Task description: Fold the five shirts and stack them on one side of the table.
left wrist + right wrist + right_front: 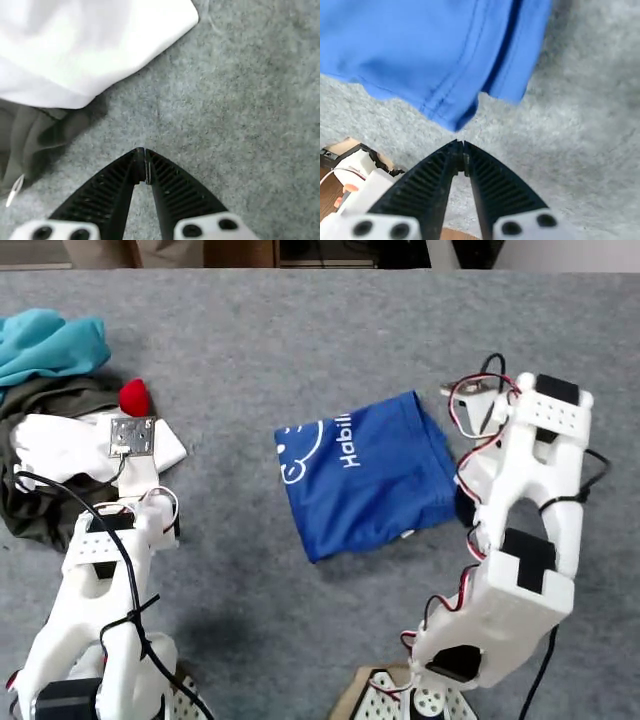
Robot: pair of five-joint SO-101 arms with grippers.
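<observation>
Folding barely begun: 1 of 5 shirts judged done, none stacked.
Blue shirt (pixel 365 475) lies folded mid-way across the bench (pixel 230 350) (a bit skewed); white shirt (pixel 60 445), teal shirt (pixel 50 345), dark shirt (pixel 35 510) & red item (pixel 134 397) are heaped unfolded on the left arm's side. Left gripper (pixel 145 165) is seen closed w/ nothing held, near the white shirt; right gripper (pixel 463 157) likewise, tips just beside the blue shirt's edge.

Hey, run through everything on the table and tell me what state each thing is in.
blue shirt: folded, lying flat
white shirt: resting on the dark shirt
dark shirt: crumpled, partly covered
teal shirt: crumpled, unfolded
red cloth: bunched up
left gripper: shut, empty
right gripper: shut, empty
</observation>
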